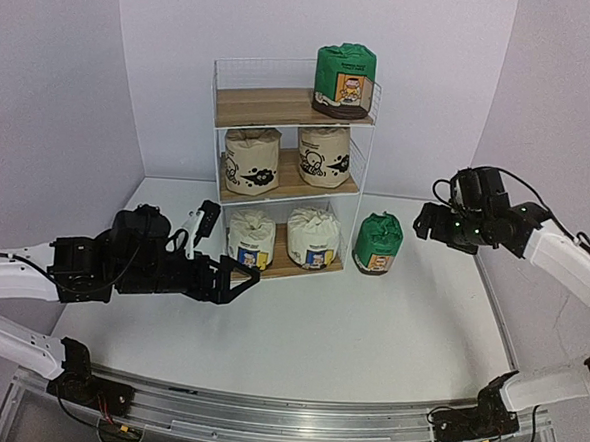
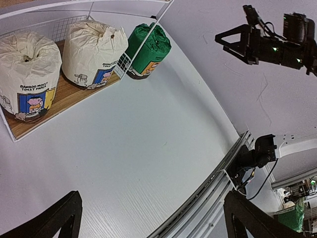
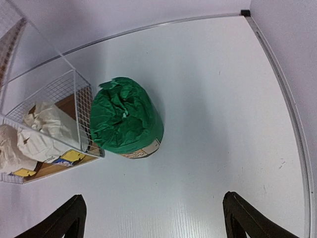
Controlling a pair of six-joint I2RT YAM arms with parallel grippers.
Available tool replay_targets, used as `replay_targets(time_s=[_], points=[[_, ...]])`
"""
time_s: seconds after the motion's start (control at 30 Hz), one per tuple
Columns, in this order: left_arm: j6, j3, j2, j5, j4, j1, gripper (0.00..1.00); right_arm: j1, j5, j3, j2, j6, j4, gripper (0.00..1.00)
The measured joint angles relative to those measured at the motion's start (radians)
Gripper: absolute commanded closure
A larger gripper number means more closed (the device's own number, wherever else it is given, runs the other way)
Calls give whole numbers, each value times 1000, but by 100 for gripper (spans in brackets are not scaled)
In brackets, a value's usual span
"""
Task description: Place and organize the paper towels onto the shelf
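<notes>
shelf [image 1: 262,107] centre frame, five rolls [image 1: 252,160] aboard, top-left slot bare | last green roll [image 1: 378,243] on table [image 1: 369,326] just right of shelf foot | right gripper [image 1: 425,224] at right edge beside it, left gripper [image 1: 243,281] lower left — both jaws wide, empty | step: final pick, likely | next: right descends, grips, lifts to bare slot

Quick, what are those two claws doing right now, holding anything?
Left claw: open, holding nothing.
Right claw: open, holding nothing.

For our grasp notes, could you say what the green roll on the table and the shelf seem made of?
Green roll: soft matte wrap, paper or thin plastic, creased, gathered on top. Shelf: white wire, likely coated metal; brown wood-grained boards.
</notes>
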Motion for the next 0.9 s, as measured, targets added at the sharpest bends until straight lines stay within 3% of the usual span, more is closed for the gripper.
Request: replay_targets(time_s=[0.43, 0.9], points=[[-24, -31, 35, 22, 35, 0, 1, -153, -215, 319, 544, 127, 4, 31], [-25, -31, 75, 33, 46, 0, 0, -164, -328, 414, 739, 116, 7, 45]])
